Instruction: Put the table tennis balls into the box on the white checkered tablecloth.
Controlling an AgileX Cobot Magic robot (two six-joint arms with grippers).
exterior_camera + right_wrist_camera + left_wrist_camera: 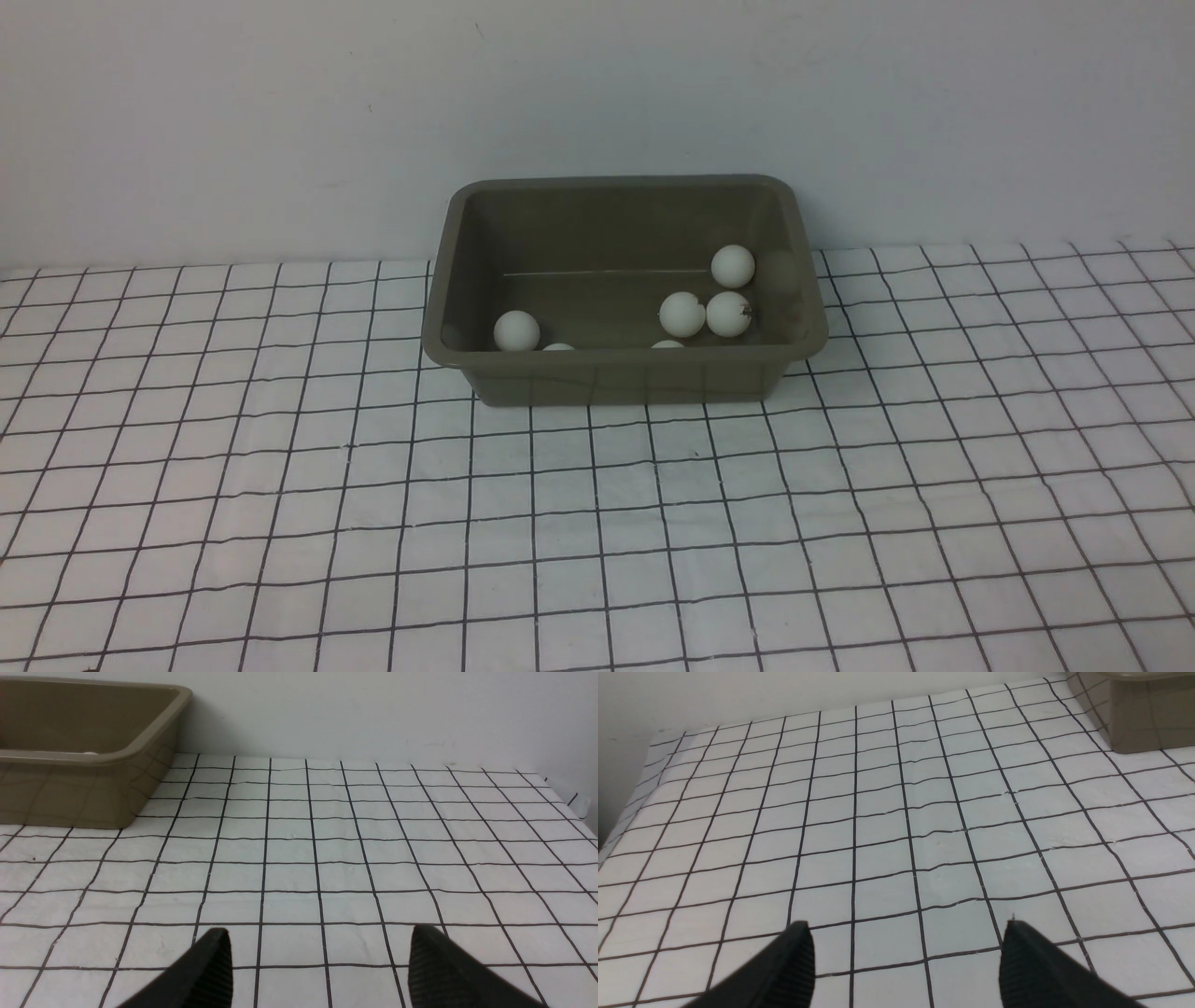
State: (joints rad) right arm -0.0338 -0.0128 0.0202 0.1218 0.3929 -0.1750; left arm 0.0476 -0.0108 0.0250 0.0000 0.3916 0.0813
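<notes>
Currently, check each line below against your views
Box: the box [624, 373] sits upper centre of the front view on the white checkered tablecloth [597, 541], its long axis running left to right
Balls: four table tennis balls [682, 314] show whole inside the box and two more peek over its near rim; you will find none on the cloth in any view
Left gripper: the left gripper [906, 961] has its fingers spread wide over bare cloth, holding nothing
Right gripper: the right gripper [317, 966] also stands parted and empty
Key relation: the box lies ahead of both grippers, at upper right in the left wrist view and upper left in the right wrist view; neither arm looks clearly nearer
Judgement: treat loading as apparently complete, with no ball left to fetch
</notes>
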